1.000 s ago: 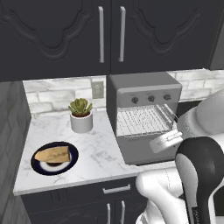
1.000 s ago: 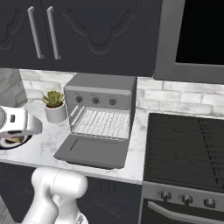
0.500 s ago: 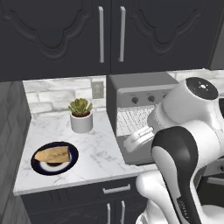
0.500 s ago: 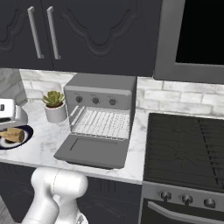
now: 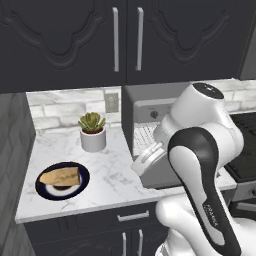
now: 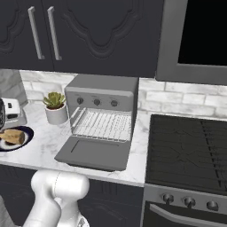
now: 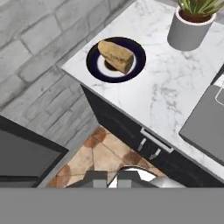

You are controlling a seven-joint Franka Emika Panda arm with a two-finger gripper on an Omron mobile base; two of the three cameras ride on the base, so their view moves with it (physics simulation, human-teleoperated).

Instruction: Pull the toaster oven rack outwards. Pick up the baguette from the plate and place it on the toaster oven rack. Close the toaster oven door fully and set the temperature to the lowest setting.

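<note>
I am holding my gripper (image 5: 148, 158) in the air over the floor in front of the counter (image 5: 115, 170), between the plate (image 5: 62, 180) on my left and the toaster oven (image 6: 103, 108) on my right, with nothing between my jaws; whether they are fully clenched or slightly parted I cannot tell from these pictures. The baguette (image 7: 116, 56) is lying on the plate, near the front left corner of the counter, well apart from the oven. A potted succulent (image 6: 56, 107) is standing between the plate and the oven, closer to the backsplash. The toaster oven door (image 6: 95, 153) is hanging fully open, lying flat toward the counter's front edge. The toaster oven rack (image 6: 106, 125) is sitting pulled outward, its front wire edge reaching over the hinge side of the open door, and nothing is lying on it. Three knobs (image 6: 96, 102) are sitting in a row across the oven's upper front panel. From my hand view I am looking down at the plate, the succulent pot and a corner of the open door, with the cabinet fronts and tiled floor (image 7: 94, 157) below the counter edge.
</note>
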